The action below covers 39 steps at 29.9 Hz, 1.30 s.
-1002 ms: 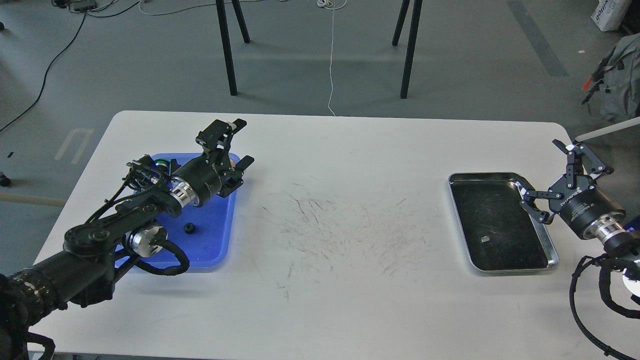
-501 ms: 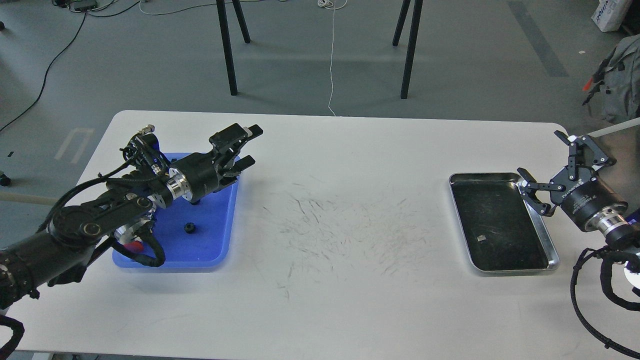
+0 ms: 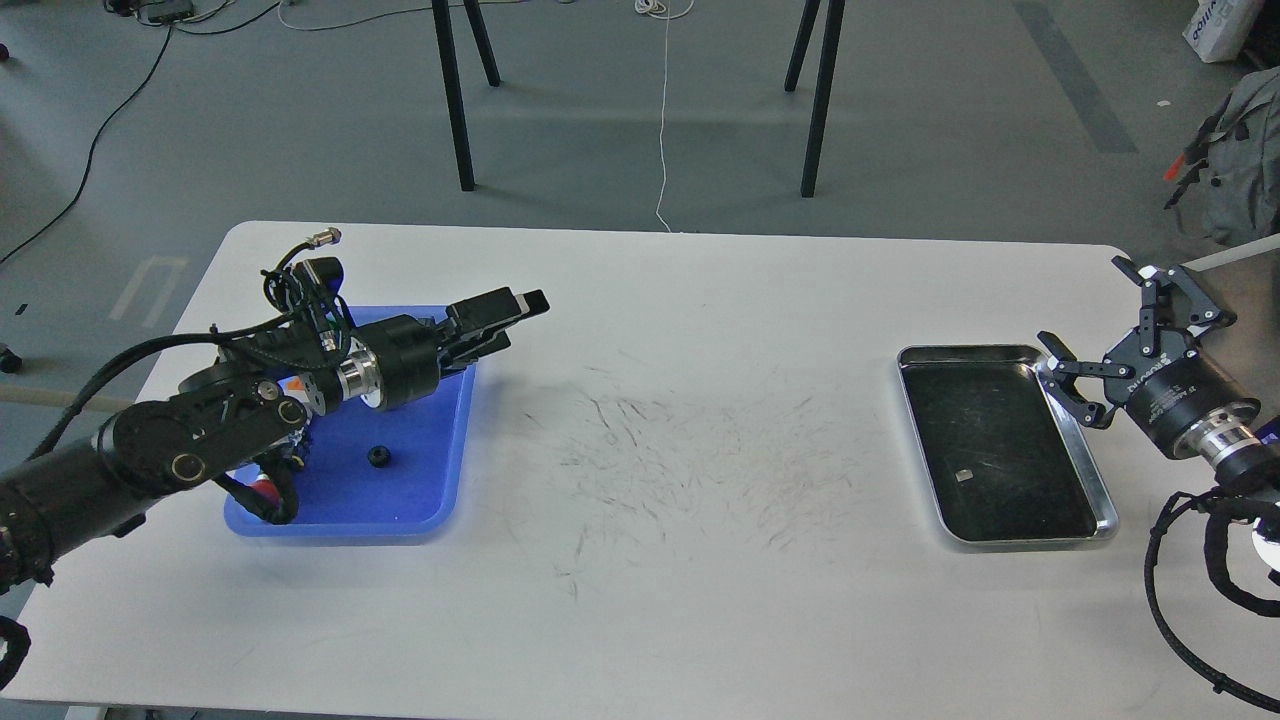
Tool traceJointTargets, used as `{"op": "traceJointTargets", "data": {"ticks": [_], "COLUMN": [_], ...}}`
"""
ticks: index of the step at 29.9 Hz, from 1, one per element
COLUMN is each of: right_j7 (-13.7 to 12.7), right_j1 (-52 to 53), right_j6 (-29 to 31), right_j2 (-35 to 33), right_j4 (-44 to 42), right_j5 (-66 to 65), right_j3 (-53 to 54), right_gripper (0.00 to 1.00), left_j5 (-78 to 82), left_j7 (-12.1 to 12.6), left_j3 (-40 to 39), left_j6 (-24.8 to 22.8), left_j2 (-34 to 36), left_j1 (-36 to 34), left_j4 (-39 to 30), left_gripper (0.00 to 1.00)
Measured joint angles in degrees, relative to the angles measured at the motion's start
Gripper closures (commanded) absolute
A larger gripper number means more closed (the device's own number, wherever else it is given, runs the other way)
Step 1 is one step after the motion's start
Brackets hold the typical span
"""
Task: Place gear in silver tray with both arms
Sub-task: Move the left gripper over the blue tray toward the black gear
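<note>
The table (image 3: 680, 560) is white and scuffed through the middle, with my two stations set at opposite ends so each arm has its own reach. Near the left edge sits the blue tray (image 3: 420, 500), the supply side; near the right edge lies the silver tray (image 3: 1085, 470), the goal, and its dark bottom holds no gear that I can make out, only a small pale fleck. My left arm (image 3: 150, 450) lies low across the blue tray, its gripper (image 3: 500, 315) pointing out past the tray's far right corner toward the table's middle; the fingers look close together, but from this angle I cannot tell whether they are closed or hold anything. My right gripper (image 3: 1125, 320) hangs just off the silver tray's far right corner with its fingers spread wide and nothing between them, I judge so as to be ready to receive. One small black gear (image 3: 379, 456) rests on the blue tray floor, well apart from the left gripper, so I judge the transfer barely begun
</note>
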Motion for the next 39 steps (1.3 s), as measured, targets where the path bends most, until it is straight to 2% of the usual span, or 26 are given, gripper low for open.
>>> {"op": "traceJointTargets", "data": {"ticks": [9, 19, 25, 39], "right_j7": [0.0, 0.0, 0.0, 0.0], "right_j1": [-0.2, -0.3, -0.5, -0.7], "right_j6": [0.0, 0.0, 0.0, -0.1], "right_j2": [-1.0, -1.1, -1.2, -2.0], "right_j4": [0.1, 0.2, 0.3, 1.1], "right_j5": [0.0, 0.0, 0.0, 0.0], "right_j3": [-0.1, -0.1, -0.1, -0.1], "right_gripper": [0.01, 0.01, 0.01, 0.01], "left_j5": [7.7, 12.2, 19.8, 28.4], "left_j7": [0.0, 0.0, 0.0, 0.0], "left_j3": [0.0, 0.4, 3.4, 5.1], "left_j6": [0.1, 2.8, 6.3, 8.5], "left_j2": [3.6, 4.1, 4.3, 6.6], "left_j1": [-0.2, -0.2, -0.2, -1.1], "left_j4": [-3.5, -3.5, -3.3, -2.8], "left_gripper": [0.0, 0.0, 0.0, 0.0]}}
